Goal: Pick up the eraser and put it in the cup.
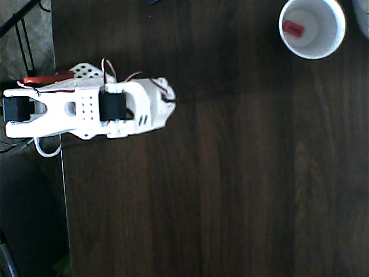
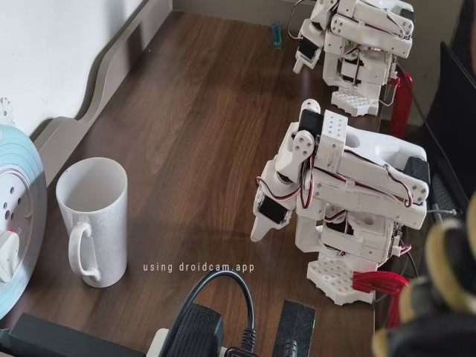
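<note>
Eraser (image 1: 293,27) lies inside the cup (image 1: 312,27), resting against the inner wall on the picture-left side in the overhead view — the placement appears complete. Cup stands upright at the far right corner of the table (image 1: 230,173) in that view, close to the top edge; in the fixed view it is a tall white mug with a handle, near the table's left edge beside a pale round object (image 2: 15,216).

Arm is folded back at the opposite edge of the table, well apart from the cup. Gripper (image 2: 262,222) hangs nose-down just above the wood in the fixed view, with nothing seen in it; whether its fingers are parted or pressed together cannot be told from either view.

Risks from this position, as a judgement:
- Cup sits close to the table's corner. Any sweep of the arm toward it could nudge or tip it, spilling the eraser — tall, narrow cups topple readily.
- Gripper tip is low over the table; a downward move could drive it into the surface.
- Power adapter and cable (image 2: 216,312) lie near the table's front edge in the fixed view, close to the arm's base; a wide swing could snag them.

No further handling seems called for.
</note>
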You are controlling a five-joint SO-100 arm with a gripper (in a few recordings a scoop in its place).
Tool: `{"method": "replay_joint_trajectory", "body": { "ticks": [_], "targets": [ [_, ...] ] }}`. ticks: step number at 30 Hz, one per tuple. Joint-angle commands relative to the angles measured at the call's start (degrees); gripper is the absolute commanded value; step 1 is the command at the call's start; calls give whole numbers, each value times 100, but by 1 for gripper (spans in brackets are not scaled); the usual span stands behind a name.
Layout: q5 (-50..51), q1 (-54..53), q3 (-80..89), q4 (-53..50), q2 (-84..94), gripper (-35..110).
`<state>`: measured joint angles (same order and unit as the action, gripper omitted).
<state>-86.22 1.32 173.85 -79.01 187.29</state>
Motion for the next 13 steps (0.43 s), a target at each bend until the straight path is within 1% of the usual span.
{"method": "replay_joint_trajectory", "body": {
  "ticks": [1,13],
  "targets": [
    [-501,62,105,-343,149,5],
    [-501,62,105,-343,149,7]
  ]
}}
